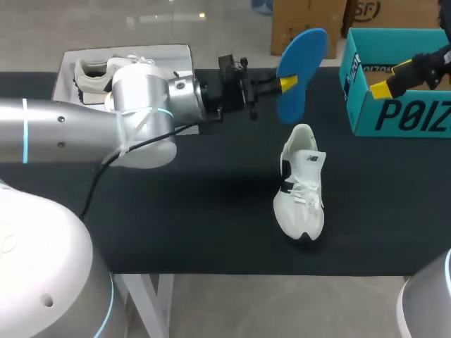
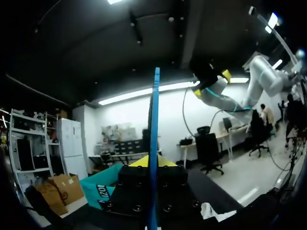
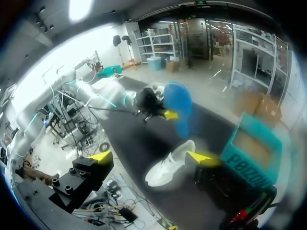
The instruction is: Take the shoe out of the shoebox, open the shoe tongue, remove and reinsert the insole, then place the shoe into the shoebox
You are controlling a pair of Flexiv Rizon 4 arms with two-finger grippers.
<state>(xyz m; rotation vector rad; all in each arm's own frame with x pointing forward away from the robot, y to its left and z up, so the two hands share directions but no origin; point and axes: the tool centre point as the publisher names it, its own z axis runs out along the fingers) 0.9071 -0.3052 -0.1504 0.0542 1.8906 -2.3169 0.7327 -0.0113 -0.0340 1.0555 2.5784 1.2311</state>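
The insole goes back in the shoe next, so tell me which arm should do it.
Left, probably. The left gripper is shut on the blue insole, held in the air just beyond the white shoe. The right gripper is open and empty, off by the teal shoebox.

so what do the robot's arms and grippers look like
The left arm is silver-grey, built of rounded cylindrical links with thin light-blue rings, and a black cable hangs along it. The left gripper and right gripper have black bodies and bright yellow fingertips.
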